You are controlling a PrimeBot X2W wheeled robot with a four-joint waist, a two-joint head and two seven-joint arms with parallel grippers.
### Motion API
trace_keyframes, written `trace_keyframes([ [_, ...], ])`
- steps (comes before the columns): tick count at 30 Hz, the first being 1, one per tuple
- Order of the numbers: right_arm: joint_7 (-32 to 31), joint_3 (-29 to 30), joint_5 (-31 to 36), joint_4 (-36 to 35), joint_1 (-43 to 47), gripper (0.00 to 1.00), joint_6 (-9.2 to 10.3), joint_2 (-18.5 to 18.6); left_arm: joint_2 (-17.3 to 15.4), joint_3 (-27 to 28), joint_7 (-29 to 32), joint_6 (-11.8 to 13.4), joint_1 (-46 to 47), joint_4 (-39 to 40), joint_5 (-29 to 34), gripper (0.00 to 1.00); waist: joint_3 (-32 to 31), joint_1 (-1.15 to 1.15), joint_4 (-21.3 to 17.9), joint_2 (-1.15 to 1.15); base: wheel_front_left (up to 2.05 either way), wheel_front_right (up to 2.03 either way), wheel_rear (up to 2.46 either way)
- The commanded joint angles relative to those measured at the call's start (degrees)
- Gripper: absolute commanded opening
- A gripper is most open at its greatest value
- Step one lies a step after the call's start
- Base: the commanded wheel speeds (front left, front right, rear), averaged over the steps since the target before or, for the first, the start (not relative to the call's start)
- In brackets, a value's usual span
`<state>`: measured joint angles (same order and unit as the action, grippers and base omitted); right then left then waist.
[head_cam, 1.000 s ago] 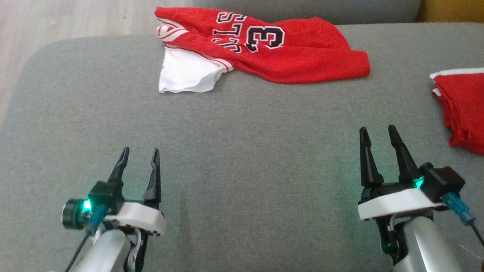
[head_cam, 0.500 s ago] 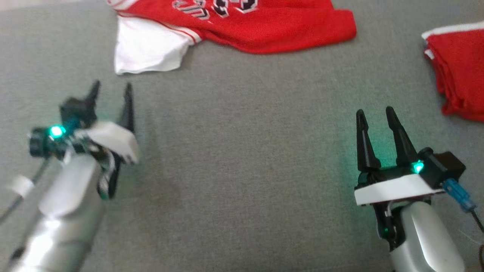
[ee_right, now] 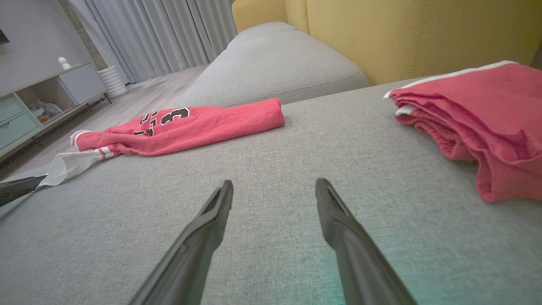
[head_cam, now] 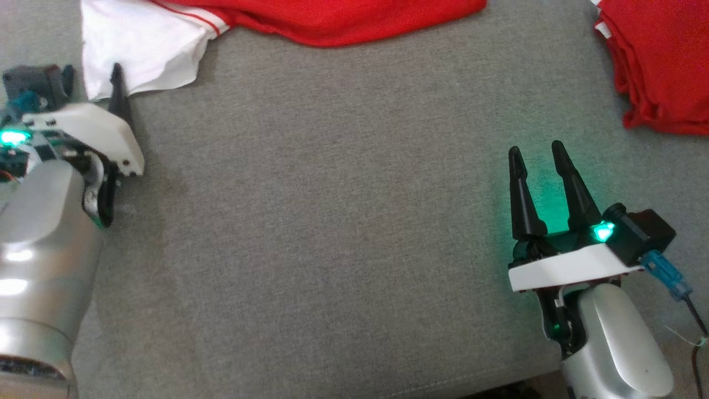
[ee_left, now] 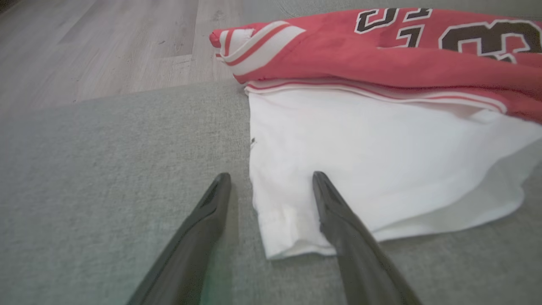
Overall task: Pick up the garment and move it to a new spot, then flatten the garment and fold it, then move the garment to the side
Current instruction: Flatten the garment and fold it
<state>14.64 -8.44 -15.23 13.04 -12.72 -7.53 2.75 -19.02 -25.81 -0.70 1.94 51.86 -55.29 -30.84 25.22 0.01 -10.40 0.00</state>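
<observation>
The garment (head_cam: pixel 343 22) is a red jersey with black-and-white lettering and a white part (head_cam: pixel 138 44), lying crumpled at the far edge of the grey sofa cushion (head_cam: pixel 332 221). My left gripper (head_cam: pixel 93 80) is open at the white part's near corner. In the left wrist view, the left gripper (ee_left: pixel 270 176) straddles the edge of the white cloth (ee_left: pixel 381 140): one finger is over the fabric, the other over the cushion. Whether they touch it I cannot tell. My right gripper (head_cam: pixel 535 148) is open and empty, low over bare cushion at the right, far from the jersey (ee_right: pixel 190 125).
A second red cloth pile (head_cam: pixel 659 61) lies at the right edge, with a yellow backrest (ee_right: pixel 402 34) behind it. Wooden floor (ee_left: pixel 106 42) lies past the cushion's far left edge, and a low cabinet (ee_right: pixel 38 97) stands beyond it. The cushion's front edge runs along the bottom.
The head camera has tilted down, pushing the jersey up the picture. My left arm has reached forward to the white corner. The right gripper has come down a little, open.
</observation>
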Motion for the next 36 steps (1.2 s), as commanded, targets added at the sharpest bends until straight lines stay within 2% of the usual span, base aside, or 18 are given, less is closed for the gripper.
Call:
trace_keyframes([
  [1,0.4,-1.2,-0.4,-2.1,-1.2,1.00,0.04,0.1,-2.5,1.6,0.8,0.0,2.2,-0.8,-0.2,1.00,0.4,-0.01,-0.5,0.00,0.00,0.00,0.00],
  [6,0.4,-1.1,-0.5,-2.1,-1.2,1.00,0.04,0.1,-1.5,0.5,3.5,-1.1,3.2,-5.2,-0.4,1.00,0.3,-0.01,-0.6,0.00,0.00,0.00,0.00],
  [7,0.4,-1.0,-0.5,-2.0,-1.2,1.00,0.04,0.1,-1.2,0.3,4.2,-1.5,3.2,-5.8,-0.4,0.97,0.2,-0.01,-0.5,0.00,0.00,0.00,0.00],
  [8,0.4,-0.9,-0.4,-1.9,-1.3,1.00,0.04,0.1,-1.0,-0.1,4.7,-1.9,3.2,-6.5,-0.4,0.39,0.1,-0.01,-0.5,0.00,0.00,0.00,0.00],
  [9,0.4,-0.8,-0.4,-1.8,-1.3,1.00,0.04,0.1,-0.8,-0.3,5.0,-2.2,3.2,-6.9,-0.4,0.00,0.0,-0.01,-0.4,0.00,0.00,0.00,0.00],
  [12,0.4,-0.5,-0.3,-1.6,-1.5,1.00,0.04,0.1,-0.5,-0.5,3.7,-2.9,3.3,-7.6,-0.5,0.00,-0.7,-0.01,0.0,0.00,0.00,0.00,0.00],
  [23,0.4,1.7,1.0,0.2,-0.7,1.00,0.04,0.1,2.1,-0.7,-10.9,-4.5,-0.7,-4.1,-0.7,0.00,-6.7,-0.01,3.3,0.00,0.00,0.00,0.00],
  [36,0.4,2.9,1.1,3.0,2.4,1.00,0.04,0.1,3.4,-2.6,-13.6,-2.6,-15.8,8.2,-0.1,0.00,-15.8,-0.01,8.9,0.00,0.00,0.00,0.00],
])
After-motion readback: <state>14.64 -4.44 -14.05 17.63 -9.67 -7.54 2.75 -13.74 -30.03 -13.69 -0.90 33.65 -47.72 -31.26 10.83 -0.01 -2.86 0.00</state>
